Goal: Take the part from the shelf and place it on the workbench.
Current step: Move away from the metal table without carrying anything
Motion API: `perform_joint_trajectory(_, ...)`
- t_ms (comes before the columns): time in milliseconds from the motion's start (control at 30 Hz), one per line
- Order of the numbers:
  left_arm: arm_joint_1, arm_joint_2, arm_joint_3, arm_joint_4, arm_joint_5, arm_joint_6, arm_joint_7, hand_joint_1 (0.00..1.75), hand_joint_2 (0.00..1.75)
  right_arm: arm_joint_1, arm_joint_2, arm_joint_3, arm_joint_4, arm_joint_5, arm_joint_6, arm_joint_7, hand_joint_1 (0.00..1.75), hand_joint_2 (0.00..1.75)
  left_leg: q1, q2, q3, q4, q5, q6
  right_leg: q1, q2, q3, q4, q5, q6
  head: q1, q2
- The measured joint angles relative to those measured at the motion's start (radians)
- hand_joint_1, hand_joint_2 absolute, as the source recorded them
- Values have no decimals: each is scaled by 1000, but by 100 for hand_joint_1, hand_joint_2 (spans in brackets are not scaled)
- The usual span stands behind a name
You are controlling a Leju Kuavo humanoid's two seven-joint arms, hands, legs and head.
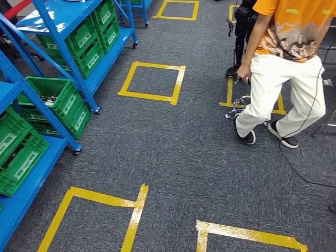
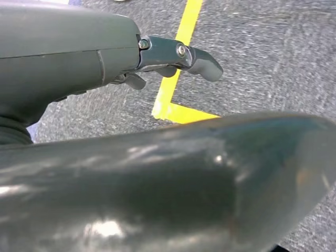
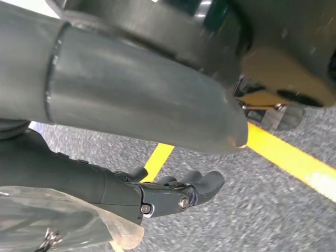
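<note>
Shelf to the robot's left, both hands hanging bare over the carpet

The blue shelf (image 1: 59, 107) runs along the left edge of the head view, so the left hand (image 2: 174, 55) is likely nearer than the right hand (image 3: 178, 194). Both hang with fingers loosely extended, holding nothing. The part itself cannot be made out; dark items lie in one green crate (image 1: 59, 97) on the floor by the shelf. The crates' white labels are unreadable. A person (image 1: 285, 68) sits to the right, shirt lettering illegible.
</note>
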Motion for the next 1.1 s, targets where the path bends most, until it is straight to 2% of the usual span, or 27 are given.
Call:
perform_joint_trajectory(67, -4, 0, 0, 0, 2, 11, -3, 0, 0, -2, 0, 0, 0, 6, 11, 4, 0, 0, -10, 53, 61, -119, 39, 11, 5, -21, 6, 0, -8, 10, 0, 0)
perform_joint_trajectory(100, -6, 0, 0, 0, 5, 15, -7, 0, 0, -2, 0, 1, 0, 9, 16, 7, 0, 0, -15, 70, 73, -146, 41, 16, 7, -32, 9, 0, -11, 16, 0, 0)
perform_joint_trajectory(133, -8, 0, 0, 0, 8, 18, -12, 0, 0, -3, 0, 1, 0, 12, 20, 11, 0, 0, -19, 72, 74, -153, 36, 21, 9, -43, 13, -2, -13, 21, 1, 0)
perform_joint_trajectory(167, -8, 0, 0, 0, 12, 20, -17, 0, 0, -4, 0, 2, 0, 16, 21, 14, 0, 0, -18, 58, 73, -156, 38, 26, 10, -55, 19, -4, -15, 27, 1, 0)
perform_joint_trajectory(200, -7, 0, 0, 0, 15, 22, -20, 0, 0, -5, 0, 4, 0, 18, 20, 16, 0, 0, -16, 45, 74, -161, 40, 31, 9, -57, 23, -5, -19, 32, 1, 0)
perform_joint_trajectory(233, -6, -1, 0, 0, 17, 24, -22, 0, 0, -6, 0, 5, 0, 19, 18, 18, 0, 0, -14, 32, 77, -166, 43, 37, 7, -39, 21, 5, -30, 36, 3, 0)
perform_joint_trajectory(267, -7, -2, 0, 0, 19, 26, -23, 0, 0, -7, 0, 6, -1, 20, 16, 18, 0, 0, -11, 19, 79, -171, 47, 43, 6, -9, 7, 35, -51, 40, 6, 0)
perform_joint_trajectory(333, -9, -4, 0, 0, 19, 28, -24, 0, 0, -5, -1, 6, -1, 21, 12, 19, 0, 0, -8, -5, 79, -174, 50, 52, 5, 58, -54, 156, -111, 43, 11, 0)
perform_joint_trajectory(367, -10, -5, 0, 0, 19, 28, -24, 0, 0, -4, -1, 6, -1, 21, 12, 20, 0, 0, -9, -20, 79, -174, 49, 55, 5, 72, -91, 224, -135, 43, 12, 0)
perform_joint_trajectory(400, -11, -6, 0, 0, 19, 28, -24, 0, 0, -2, -1, 6, -1, 21, 12, 21, 0, 0, -9, -35, 79, -174, 49, 56, 5, 78, -118, 268, -140, 44, 12, 0)
perform_joint_trajectory(433, -10, -6, 0, 0, 19, 28, -25, 0, 0, 0, -2, 6, -1, 21, 12, 21, 0, 0, -10, -51, 81, -173, 48, 56, 5, 80, -130, 276, -125, 44, 12, 0)
perform_joint_trajectory(467, -10, -6, 0, 0, 19, 28, -25, 0, 0, 1, -2, 6, -1, 21, 11, 21, 0, 0, -9, -67, 82, -172, 48, 55, 5, 84, -123, 243, -90, 43, 12, 0)
perform_joint_trajectory(500, -10, -6, 0, 0, 19, 28, -25, 0, 0, 1, -3, 6, -1, 21, 11, 21, 0, 0, -9, -83, 84, -171, 47, 54, 3, 94, -100, 178, -45, 42, 12, 0)
perform_joint_trajectory(533, -11, -7, 0, 0, 19, 28, -25, 0, 0, 1, -3, 6, 0, 21, 11, 21, 0, 0, -9, -96, 84, -168, 45, 50, 0, 121, -75, 111, -12, 41, 12, 0)
perform_joint_trajectory(567, -12, -7, 0, 0, 19, 28, -25, 0, 0, 0, -4, 6, 0, 21, 11, 21, 0, 0, -8, -109, 82, -164, 43, 46, -3, 147, -50, 54, 8, 40, 11, 0)
perform_joint_trajectory(633, -12, -7, 0, 0, 19, 28, -25, 0, 0, -1, -4, 6, 0, 21, 12, 22, 0, 0, -6, -131, 75, -161, 43, 35, -4, 179, -26, 10, 9, 35, 10, 0)
perform_joint_trajectory(700, -9, -7, 0, 0, 19, 28, -26, 0, 0, -2, -4, 7, 0, 27, 12, 24, 0, 0, -2, -149, 69, -161, 46, 23, -3, 158, -17, 2, 11, 23, 11, 0)
perform_joint_trajectory(733, -8, -6, 0, 0, 19, 28, -26, 0, 0, -2, -4, 9, 0, 34, 13, 27, 0, 0, -2, -138, 64, -154, 41, 17, -4, 145, -14, -2, 13, 16, 10, 0)
perform_joint_trajectory(767, -8, -6, 0, 0, 19, 27, -23, 0, 0, -2, -3, 12, 1, 43, 14, 31, 0, 0, -3, -114, 53, -129, 26, 13, -5, 130, -9, -7, 14, 9, 8, 0)
perform_joint_trajectory(833, -11, -4, 0, 0, 20, 26, -11, 0, 0, 0, -2, 24, 1, 60, 13, 43, 0, 0, -4, -52, 1, -18, -30, 5, -2, 96, -1, -11, 11, 0, 3, 0)
perform_joint_trajectory(867, -12, -4, 0, 0, 21, 25, -4, 0, 0, 1, -1, 29, 1, 67, 11, 50, 0, 0, -2, -36, -33, 50, -58, 1, -1, 77, 2, -12, 8, -3, 1, 0)
perform_joint_trajectory(900, -12, -4, 0, 0, 23, 24, 0, 0, 0, 2, -1, 33, 1, 72, 9, 58, 0, 0, -1, -29, -58, 101, -73, -2, 0, 59, 4, -11, 5, -4, 1, 0)
perform_joint_trajectory(933, -10, -4, 0, 0, 26, 24, 2, 0, 0, 2, -1, 36, 2, 78, 6, 64, 0, 0, 1, -26, -68, 119, -68, -3, 1, 43, 7, -11, 1, -4, 1, 0)
perform_joint_trajectory(967, -9, -3, 0, 0, 28, 24, 2, 0, 0, 2, 0, 41, 2, 83, 3, 68, 0, 0, 2, -23, -57, 97, -45, -3, 1, 28, 12, -11, -2, -3, 1, 0)
perform_joint_trajectory(1000, -7, -3, 0, 0, 30, 24, 2, 0, 0, 1, 1, 46, 2, 88, 0, 70, 0, 0, 3, -15, -30, 41, -8, -1, 1, 15, 17, -11, -6, -1, 1, 0)
perform_joint_trajectory(1033, -7, -3, 0, 0, 31, 23, 2, 0, 0, 0, 3, 52, 2, 93, -3, 70, 0, 0, 1, 5, 5, -28, 25, 2, 2, 3, 22, -11, -11, 3, 1, 0)
perform_joint_trajectory(1100, -11, -4, 0, 0, 36, 23, 0, 0, 0, -3, 6, 60, 2, 100, -6, 68, 0, 0, -8, 48, 57, -132, 53, 12, 6, -19, 27, -11, -22, 14, 1, 0)
